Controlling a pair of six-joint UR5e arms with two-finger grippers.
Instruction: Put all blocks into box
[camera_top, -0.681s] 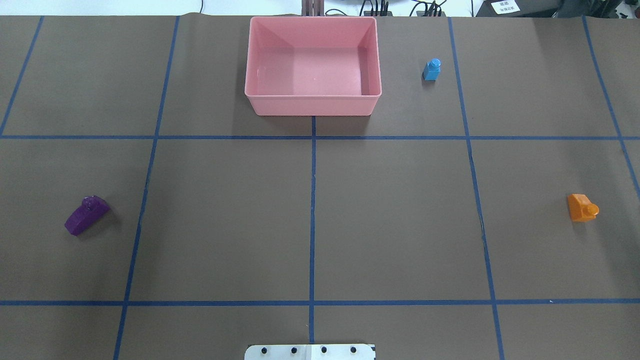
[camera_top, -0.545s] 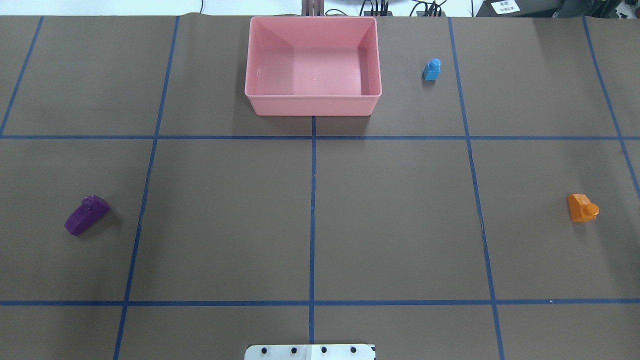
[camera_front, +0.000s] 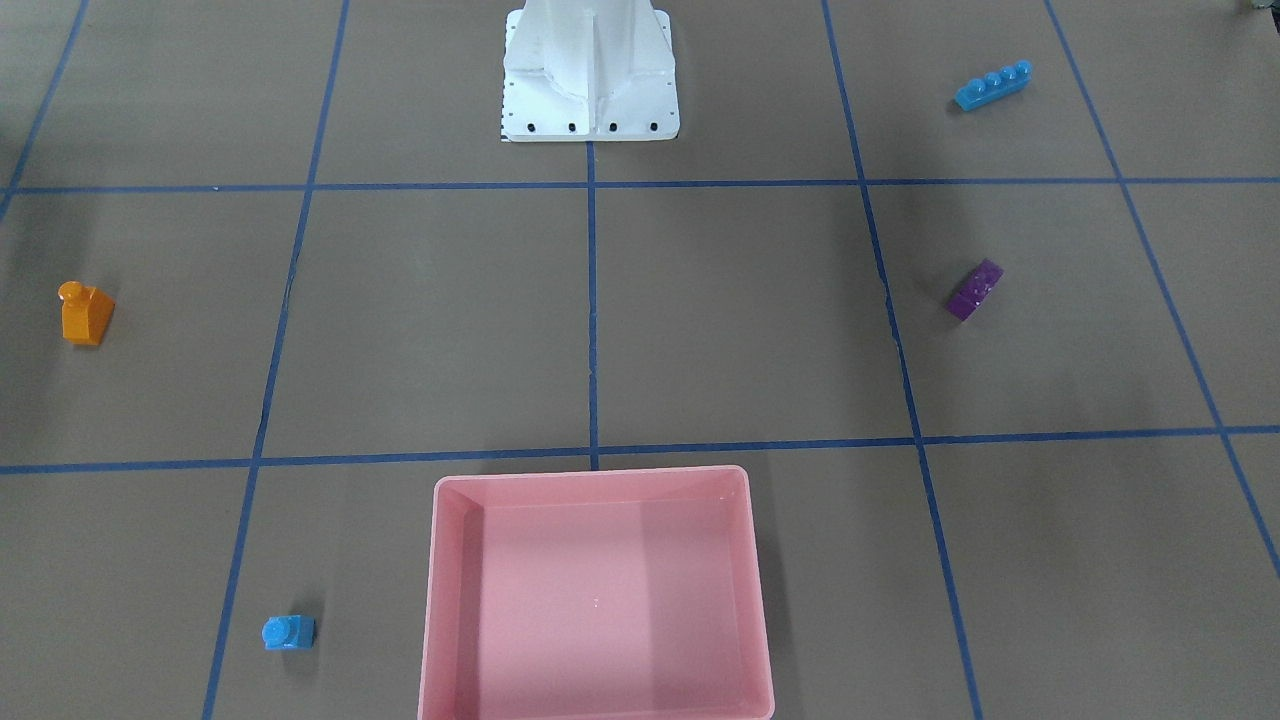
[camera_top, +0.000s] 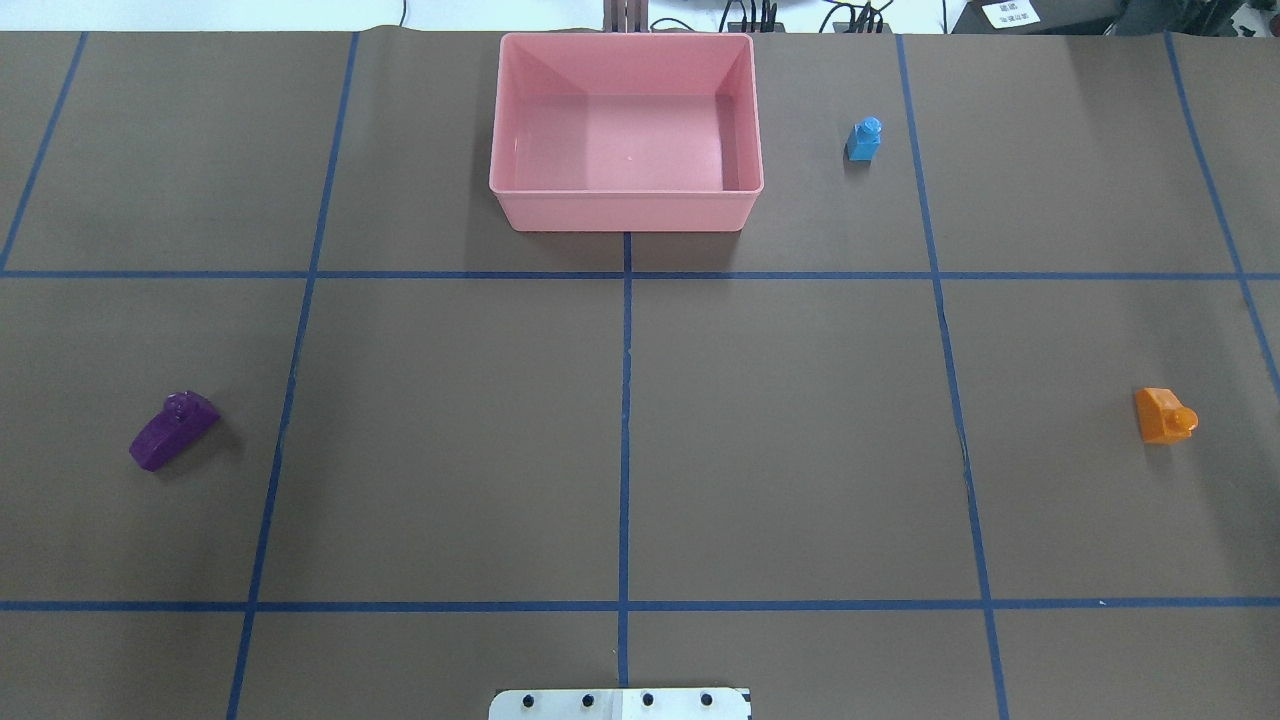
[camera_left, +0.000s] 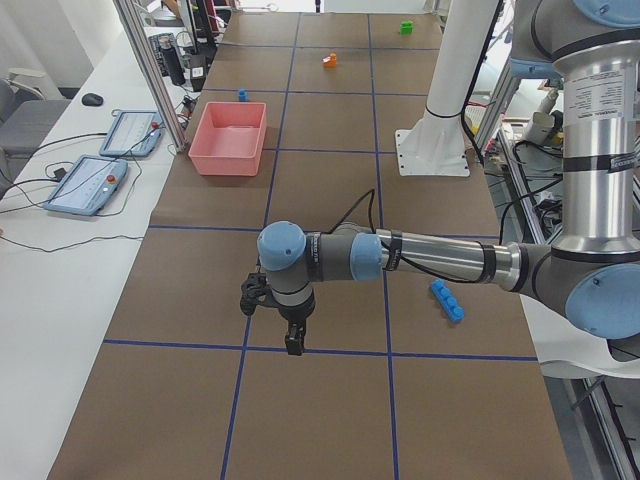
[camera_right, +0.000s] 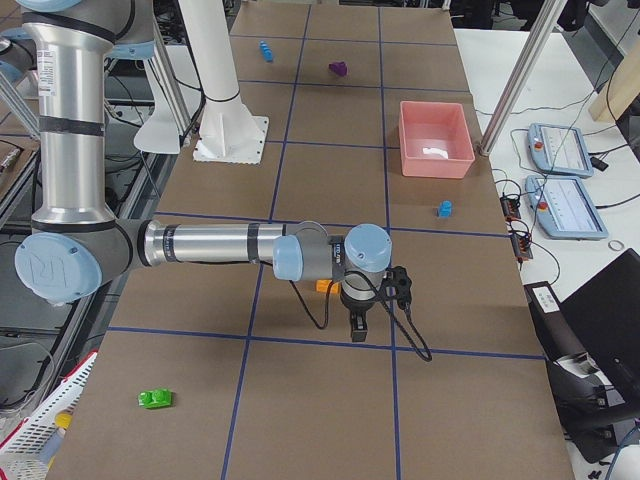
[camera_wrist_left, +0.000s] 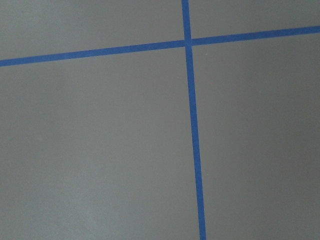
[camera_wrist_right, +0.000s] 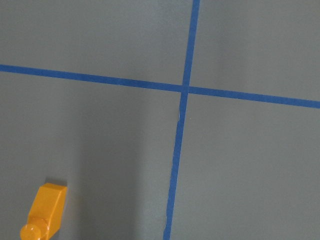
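Observation:
The pink box (camera_top: 625, 212) (camera_front: 436, 600) stands with nothing in it at the table's far middle. A small blue block (camera_top: 864, 139) (camera_front: 288, 632) sits to its right. The purple block (camera_top: 172, 430) (camera_front: 975, 290) lies at the left and the orange block (camera_top: 1163, 415) (camera_wrist_right: 45, 212) at the right. Beside the base lies a long blue block (camera_front: 992, 85) (camera_left: 447, 300), and a green block (camera_right: 154, 399) rests at the table's right end. My left gripper (camera_left: 293, 340) hangs left of the long blue block, and my right gripper (camera_right: 358, 325) hangs close to the orange block. Whether either is open I cannot tell.
The white robot base (camera_front: 590, 80) stands at the near middle edge. Blue tape lines (camera_top: 625, 400) split the brown table into squares. Two tablets (camera_left: 100, 180) and cables lie on a side bench past the box. A white basket (camera_right: 40, 425) sits off the table's right end.

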